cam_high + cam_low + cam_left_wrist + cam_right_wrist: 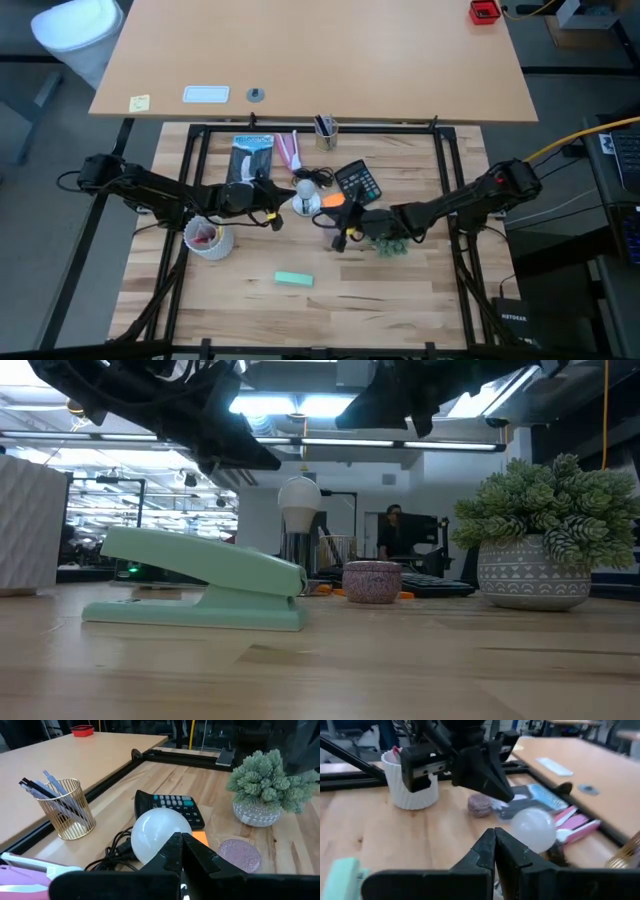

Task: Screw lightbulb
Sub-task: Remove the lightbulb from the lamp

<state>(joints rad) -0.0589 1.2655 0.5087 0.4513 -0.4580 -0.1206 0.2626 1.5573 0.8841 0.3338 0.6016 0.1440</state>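
The frosted-white lightbulb stands upright near the table's middle, its narrow base down in a silver round holder with a black cord. My left gripper is shut just left of the bulb, raised a little and touching nothing. My right gripper is also shut, to the near right of the bulb and apart from it. In the low view the bulb stands free below both arms.
A black calculator and an orange pad lie right of the bulb. A potted plant sits under my right arm and a white ribbed cup under my left. A mint stapler, a purple lump and a wire pen holder stand around.
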